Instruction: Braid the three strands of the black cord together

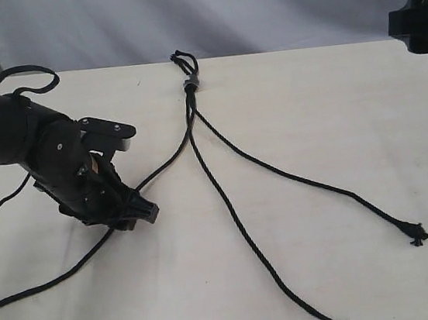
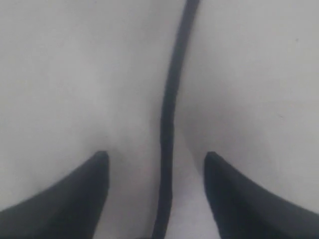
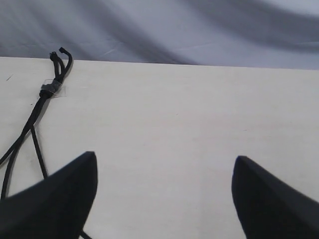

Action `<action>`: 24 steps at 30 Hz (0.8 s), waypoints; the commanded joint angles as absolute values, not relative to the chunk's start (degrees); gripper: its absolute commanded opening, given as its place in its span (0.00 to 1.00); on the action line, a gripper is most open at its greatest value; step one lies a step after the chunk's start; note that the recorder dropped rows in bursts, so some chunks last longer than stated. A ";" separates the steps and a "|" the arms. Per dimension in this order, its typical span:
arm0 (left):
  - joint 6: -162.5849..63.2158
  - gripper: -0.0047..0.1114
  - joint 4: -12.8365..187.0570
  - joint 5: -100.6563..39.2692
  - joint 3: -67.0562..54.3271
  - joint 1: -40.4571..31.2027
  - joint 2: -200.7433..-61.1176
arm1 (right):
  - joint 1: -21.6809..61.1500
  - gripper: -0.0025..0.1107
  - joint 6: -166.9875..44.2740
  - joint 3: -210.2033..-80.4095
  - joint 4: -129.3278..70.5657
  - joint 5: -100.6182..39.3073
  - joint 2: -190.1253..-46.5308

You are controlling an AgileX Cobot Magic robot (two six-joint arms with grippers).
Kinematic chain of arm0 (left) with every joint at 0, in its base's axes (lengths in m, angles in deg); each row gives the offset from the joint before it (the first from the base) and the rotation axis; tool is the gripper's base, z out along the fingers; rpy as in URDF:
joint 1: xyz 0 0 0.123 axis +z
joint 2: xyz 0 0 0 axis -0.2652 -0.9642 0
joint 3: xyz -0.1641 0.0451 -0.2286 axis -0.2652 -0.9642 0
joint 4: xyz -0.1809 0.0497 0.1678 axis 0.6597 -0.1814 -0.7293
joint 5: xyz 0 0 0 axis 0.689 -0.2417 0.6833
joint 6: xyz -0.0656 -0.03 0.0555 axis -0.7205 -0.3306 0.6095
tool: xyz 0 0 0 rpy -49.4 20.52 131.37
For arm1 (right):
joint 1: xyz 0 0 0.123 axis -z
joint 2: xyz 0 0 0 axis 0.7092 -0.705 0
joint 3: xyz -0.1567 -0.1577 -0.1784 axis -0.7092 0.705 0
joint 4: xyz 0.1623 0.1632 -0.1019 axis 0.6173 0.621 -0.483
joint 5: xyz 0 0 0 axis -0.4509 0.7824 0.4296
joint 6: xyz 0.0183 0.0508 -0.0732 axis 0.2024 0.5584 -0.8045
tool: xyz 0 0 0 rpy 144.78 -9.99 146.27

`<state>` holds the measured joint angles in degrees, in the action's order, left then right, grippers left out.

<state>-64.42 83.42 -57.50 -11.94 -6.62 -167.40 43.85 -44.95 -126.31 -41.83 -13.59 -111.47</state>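
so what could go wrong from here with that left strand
1. The left gripper stands open astride the left strand, low at the table: closing off-centre could miss it or jam against the table.
2. The right gripper hangs open, away from the knot, holding nothing: a hard pull on that strand might drag the whole cord and cross the middle strand.
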 commanded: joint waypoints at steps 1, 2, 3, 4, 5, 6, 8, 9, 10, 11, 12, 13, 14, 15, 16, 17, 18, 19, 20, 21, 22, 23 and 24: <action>-64.20 0.66 82.81 -58.73 -11.55 -6.52 -166.62 | 40.56 0.65 -47.47 -126.32 -39.11 -11.54 -111.59; -63.98 0.66 82.51 -59.67 -11.23 -6.52 -166.08 | 38.70 0.65 -48.71 -126.32 -37.83 -11.02 -111.75; -63.98 0.65 81.30 -60.65 -10.71 -6.52 -165.12 | 36.57 0.65 -50.16 -126.43 -36.40 -10.39 -112.03; -64.09 0.65 80.02 -61.19 -10.35 -6.52 -163.86 | 34.72 0.65 -51.49 -126.82 -35.18 -9.36 -112.43; -64.38 0.63 78.86 -61.34 -10.20 -6.52 -162.68 | 32.25 0.65 -52.71 -127.71 -34.15 -7.65 -113.25; -64.85 0.61 77.21 -61.59 -9.98 -6.41 -160.98 | 29.66 0.65 -53.61 -128.61 -33.24 -5.55 -114.41; -65.10 0.55 76.74 -61.59 -9.87 -5.51 -157.11 | 24.98 0.65 -55.37 -130.20 -32.03 -2.08 -117.13; -64.99 0.51 76.74 -61.59 -9.87 -4.73 -155.04 | 22.41 0.65 -55.50 -130.96 -31.89 -0.84 -118.95; -64.85 0.46 76.74 -61.74 -9.97 -3.83 -153.02 | 19.97 0.65 -55.61 -131.46 -31.89 -0.33 -120.88; -64.85 0.40 76.53 -62.18 -9.97 -2.84 -151.17 | 17.68 0.65 -55.61 -132.00 -31.89 -0.17 -122.99; -64.85 0.35 76.39 -62.91 -9.97 -1.95 -149.81 | 15.54 0.65 -55.61 -132.11 -31.89 -0.41 -125.09; -64.85 0.28 76.39 -63.62 -10.19 -0.87 -148.25 | 13.93 0.65 -55.61 -132.26 -31.89 -0.30 -126.88; -64.85 0.20 76.39 -63.73 -10.72 0.44 -146.77 | 11.74 0.65 -55.61 -132.26 -31.99 -0.30 -129.54; -64.85 0.12 76.39 -63.57 -11.33 1.34 -145.70 | 10.53 0.65 -55.61 -132.26 -31.99 -0.15 -131.30; -64.85 0.04 76.39 -62.59 -12.23 2.37 -144.43 | 9.50 0.65 -55.61 -132.26 -31.99 -0.05 -132.98; -64.70 0.04 76.39 -61.16 -13.38 3.33 -143.33 | 8.37 0.65 -55.61 -132.26 -32.15 -0.07 -135.43; -64.70 0.04 76.39 -59.61 -14.59 4.02 -142.55 | 7.89 0.65 -55.50 -132.26 -32.15 -0.17 -136.97; -64.70 0.04 76.23 -57.21 -15.56 4.82 -141.73 | 7.52 0.65 -55.22 -132.26 -32.15 -0.17 -138.39; -64.70 0.04 76.23 -54.96 -16.19 5.56 -141.10 | 7.39 0.65 -54.21 -132.26 -32.15 -0.17 -140.39; -64.70 0.04 76.23 -53.94 -16.49 6.02 -140.63 | 7.39 0.65 -53.84 -132.26 -32.15 -0.17 -141.56; -64.70 0.04 76.23 -53.65 -16.61 6.25 -140.34 | 7.39 0.65 -52.95 -132.26 -32.15 -0.17 -142.90; -64.70 0.04 76.23 -53.65 -16.61 6.35 -140.08 | 7.39 0.65 -52.20 -132.26 -32.15 -0.17 -144.10; -64.70 0.04 76.23 -53.65 -16.61 6.35 -140.00 | 7.39 0.65 -52.07 -132.26 -32.15 -0.17 -145.07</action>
